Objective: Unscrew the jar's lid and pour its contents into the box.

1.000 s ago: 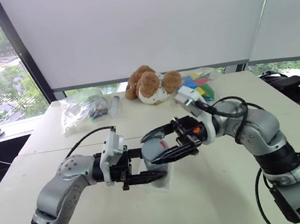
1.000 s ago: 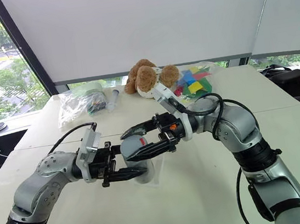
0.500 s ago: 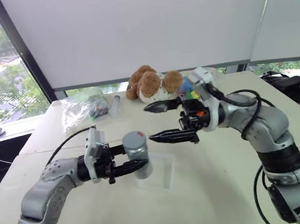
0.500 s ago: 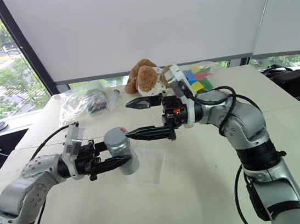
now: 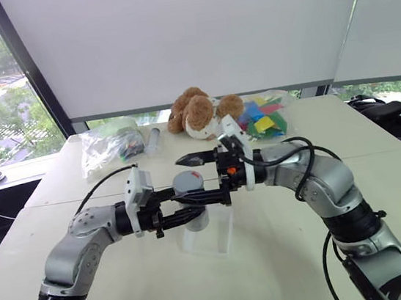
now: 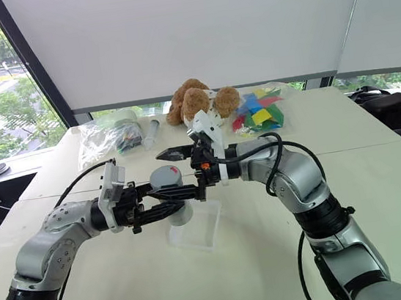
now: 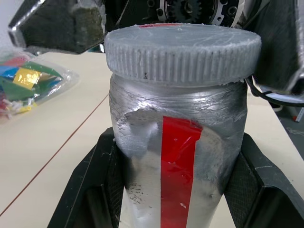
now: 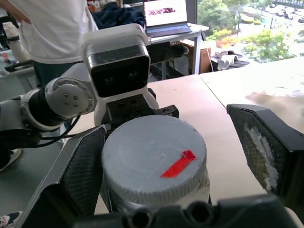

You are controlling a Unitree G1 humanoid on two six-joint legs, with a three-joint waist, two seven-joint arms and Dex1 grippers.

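Jar (image 7: 180, 156) base hidden, clamped by left fingers (image 7: 95, 190); right fingers (image 8: 80, 171) apart around lid (image 8: 154, 164).

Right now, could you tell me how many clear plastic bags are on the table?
2: one with dark contents at the far left edge by the window, one holding colourful pieces beside the teddy bear. Others may be hidden.
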